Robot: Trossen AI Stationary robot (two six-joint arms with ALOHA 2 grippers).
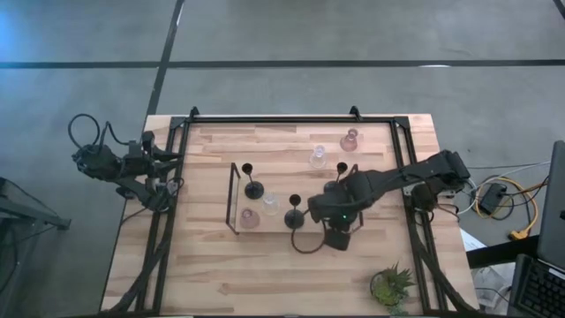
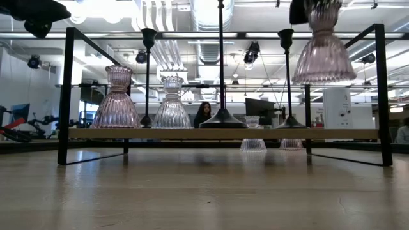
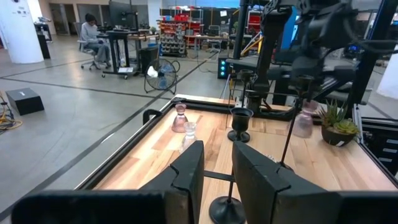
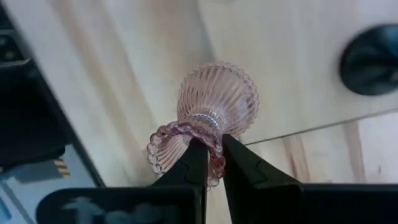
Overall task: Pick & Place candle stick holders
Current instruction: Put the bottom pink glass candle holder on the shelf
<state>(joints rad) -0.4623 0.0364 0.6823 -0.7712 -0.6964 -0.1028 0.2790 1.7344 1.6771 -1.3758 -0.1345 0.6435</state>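
Right gripper [image 4: 209,163] pinches pink holder [image 4: 208,112] above wooden table [image 1: 265,274]; office behind.

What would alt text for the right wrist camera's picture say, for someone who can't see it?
The right gripper is shut on the beaded rim of a ribbed pink glass holder, held above the wooden table. A black round base shows at one edge, and a thin dark line crosses the wood beside the holder.

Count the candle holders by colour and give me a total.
pink holders: 3
clear holders: 2
black holders: 3
Total: 8
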